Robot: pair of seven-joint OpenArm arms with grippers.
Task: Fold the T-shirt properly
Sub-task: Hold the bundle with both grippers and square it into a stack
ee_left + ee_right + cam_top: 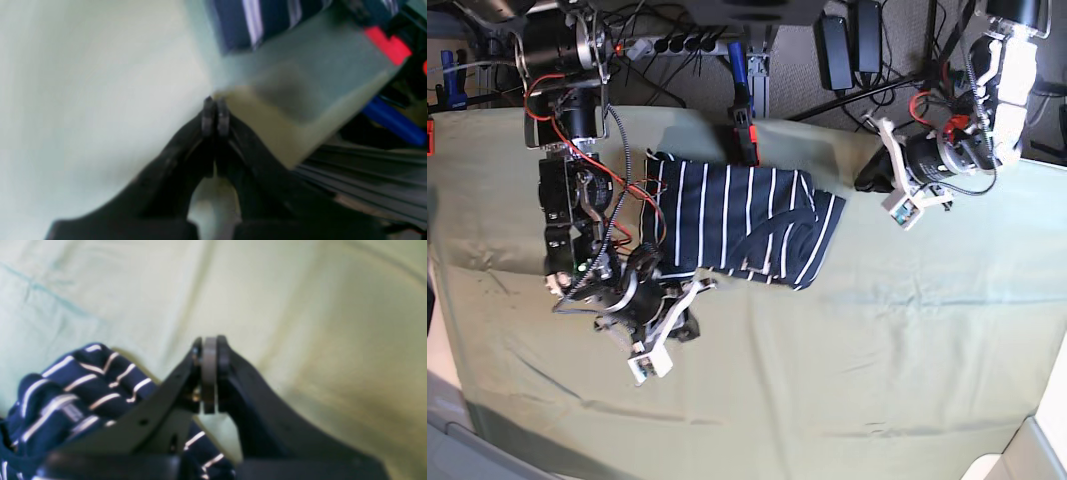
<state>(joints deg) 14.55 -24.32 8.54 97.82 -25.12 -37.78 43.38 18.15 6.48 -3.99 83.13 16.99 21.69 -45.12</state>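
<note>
The T-shirt (732,222), dark navy with thin white stripes, lies partly folded on the pale green cloth (877,340) at the middle back. My right gripper (695,291) is shut and empty, just off the shirt's near left edge. In the right wrist view the gripper (209,373) is above bare cloth, with the shirt (76,390) bunched at lower left. My left gripper (870,177) is shut and empty, to the right of the shirt and apart from it. In the blurred left wrist view the gripper (215,111) is over the cloth, with the shirt (263,20) at the top edge.
The green cloth covers the whole table. A red and black clamp (745,135) stands at the back edge by the shirt's collar side. Power strips and cables (677,45) lie behind the table. Red and blue parts (390,46) show past the table edge.
</note>
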